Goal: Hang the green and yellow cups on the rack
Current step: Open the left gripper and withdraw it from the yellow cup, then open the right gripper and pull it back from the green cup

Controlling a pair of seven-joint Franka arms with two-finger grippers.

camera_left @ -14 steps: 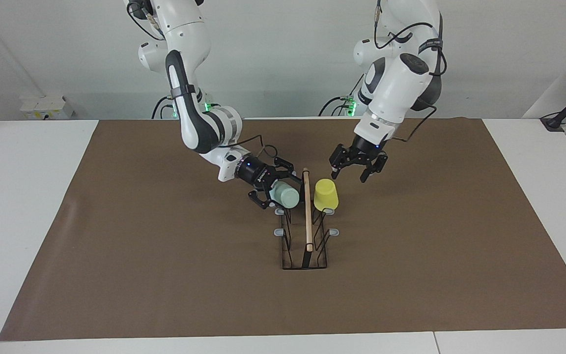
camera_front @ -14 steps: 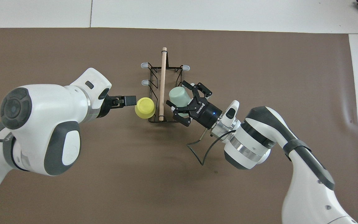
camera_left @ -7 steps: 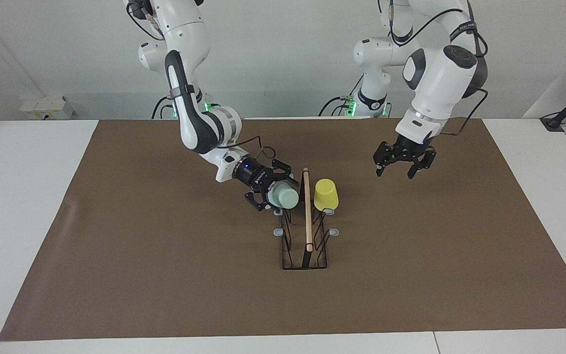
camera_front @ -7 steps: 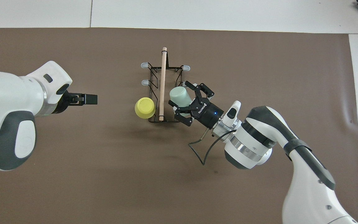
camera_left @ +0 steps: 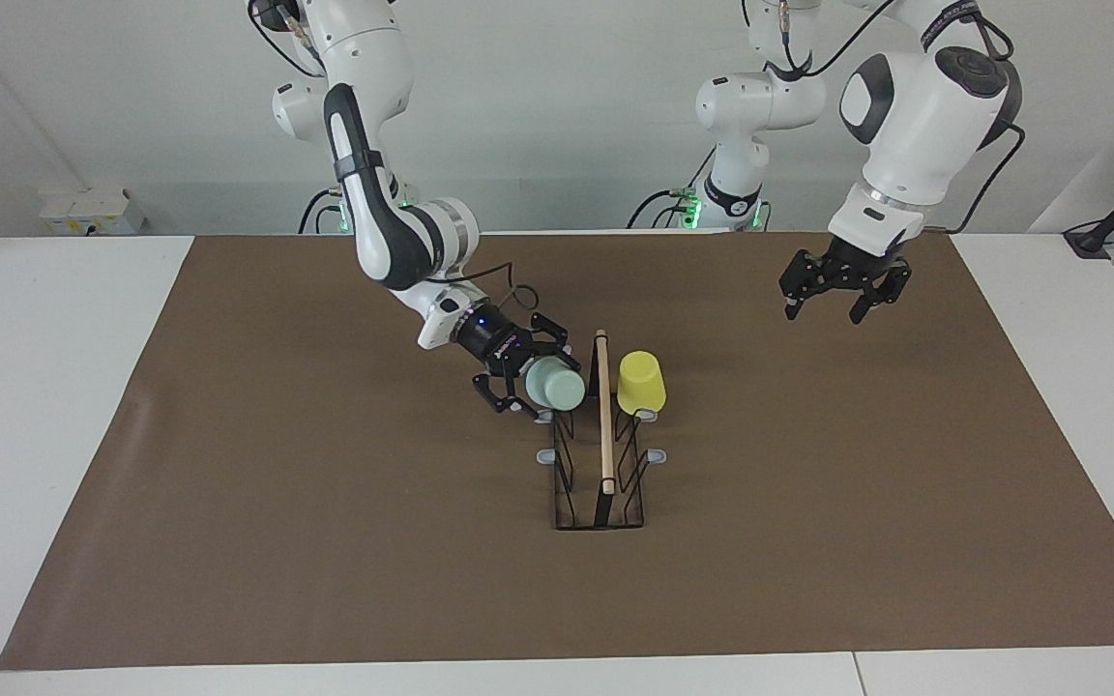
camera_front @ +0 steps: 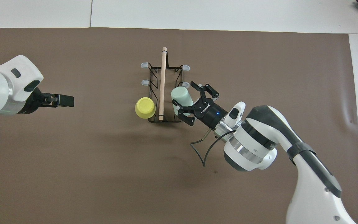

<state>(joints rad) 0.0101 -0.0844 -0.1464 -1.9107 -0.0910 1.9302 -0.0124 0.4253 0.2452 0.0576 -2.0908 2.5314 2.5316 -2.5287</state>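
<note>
Brown mat beneath, right gripper (camera_left: 525,379) spread around green cup (camera_left: 557,388).

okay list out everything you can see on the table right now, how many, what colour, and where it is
brown mat: one, brown, covering most of the white table.
rack: one, black wire with a light wooden rod on top and grey-tipped prongs, mid-mat.
yellow cup: one, bright yellow, upside down on a prong at the rack's end nearest the robots, on the left arm's side.
green cup: one, pale mint, tilted on a prong across the rod from the yellow cup.
right gripper: one, black, open, its fingers around the green cup's rim end.
left gripper: one, black, open, empty, raised over the mat toward the left arm's end.
</note>
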